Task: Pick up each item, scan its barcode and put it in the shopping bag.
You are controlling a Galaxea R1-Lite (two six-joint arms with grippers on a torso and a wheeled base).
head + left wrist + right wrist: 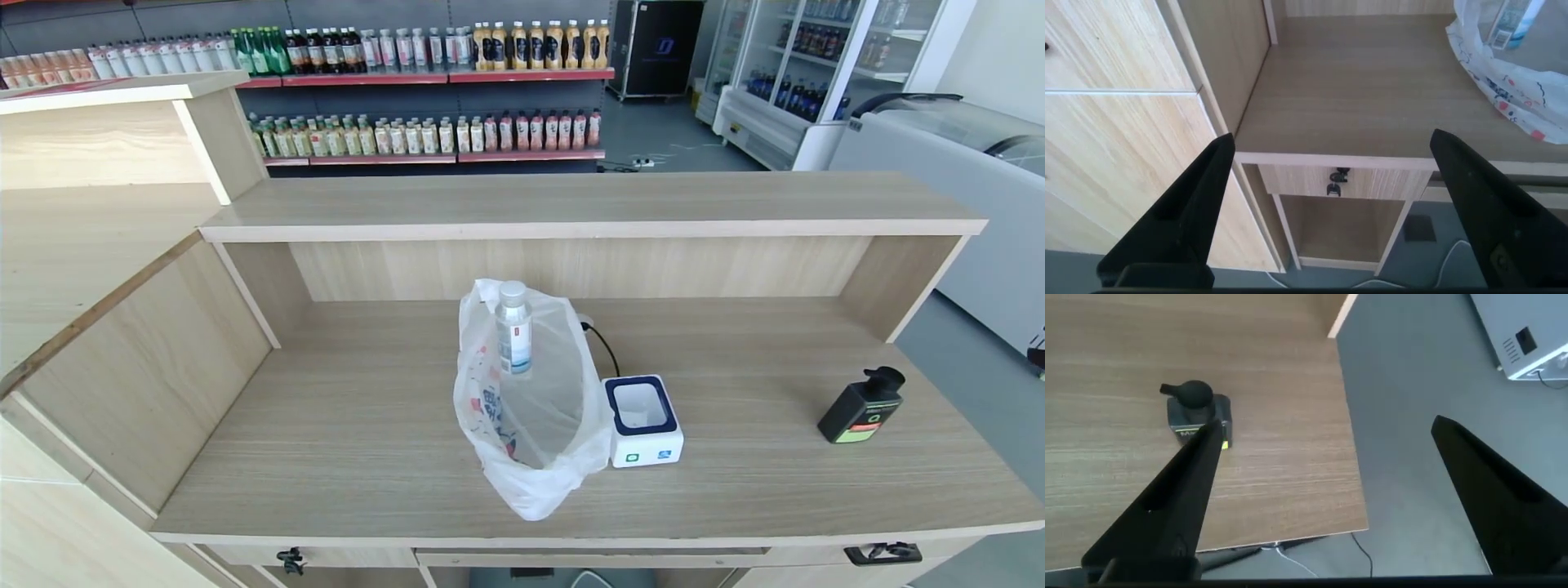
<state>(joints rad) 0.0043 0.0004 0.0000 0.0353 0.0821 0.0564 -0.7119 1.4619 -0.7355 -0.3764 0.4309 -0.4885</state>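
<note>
Wooden checkout counter [367, 425] carries the black pump bottle [1196, 412] standing upright just past one fingertip of the right gripper [1328, 423], whose wide-spread, empty jaws straddle the counter's edge, so this nearer arm probably needs shifting sideways over the counter.

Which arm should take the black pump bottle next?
Right. The black plastic pump bottle stands far right on the wooden counter, by the right gripper, jaws open; the left gripper is far left.
</note>
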